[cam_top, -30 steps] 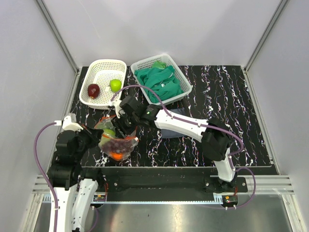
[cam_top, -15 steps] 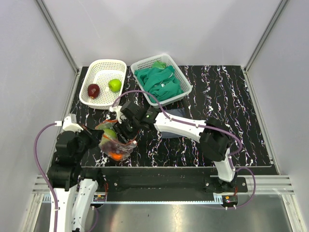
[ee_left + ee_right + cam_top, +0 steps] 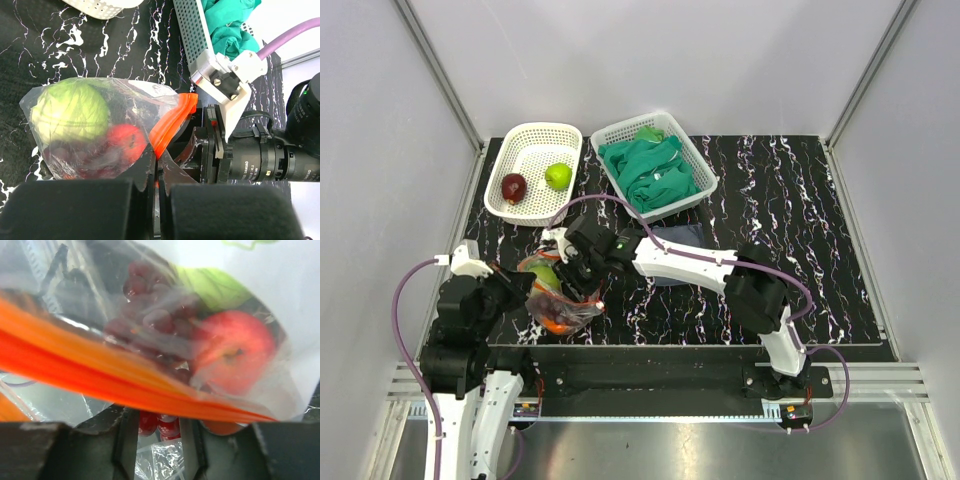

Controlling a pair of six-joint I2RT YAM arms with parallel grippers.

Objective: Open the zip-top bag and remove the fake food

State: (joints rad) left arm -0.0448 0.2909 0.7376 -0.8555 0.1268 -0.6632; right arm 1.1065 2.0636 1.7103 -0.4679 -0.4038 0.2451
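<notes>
The clear zip-top bag (image 3: pixel 556 300) lies at the near left of the table. Its orange-red zip strip (image 3: pixel 172 122) also crosses the right wrist view (image 3: pixel 125 380). Through the plastic I see the pale green cabbage (image 3: pixel 70 112), the red tomato (image 3: pixel 122 142) and the dark purple grapes (image 3: pixel 150 315). My left gripper (image 3: pixel 157 159) is shut on one end of the zip strip. My right gripper (image 3: pixel 159 427) is at the bag's mouth, its jaws narrowly apart with red grapes (image 3: pixel 160 424) filling the gap. The tomato also shows in the right wrist view (image 3: pixel 235 355).
A white basket (image 3: pixel 525 140) at the back left holds a dark red apple (image 3: pixel 513 186) and a green apple (image 3: pixel 558 175). A second white basket (image 3: pixel 705 180) holds green cloths (image 3: pixel 655 170). A dark grey-blue cloth (image 3: pixel 672 238) lies under the right arm.
My right gripper has moved down and slightly toward me, into the bag's mouth. The bag and my left gripper have barely moved.
</notes>
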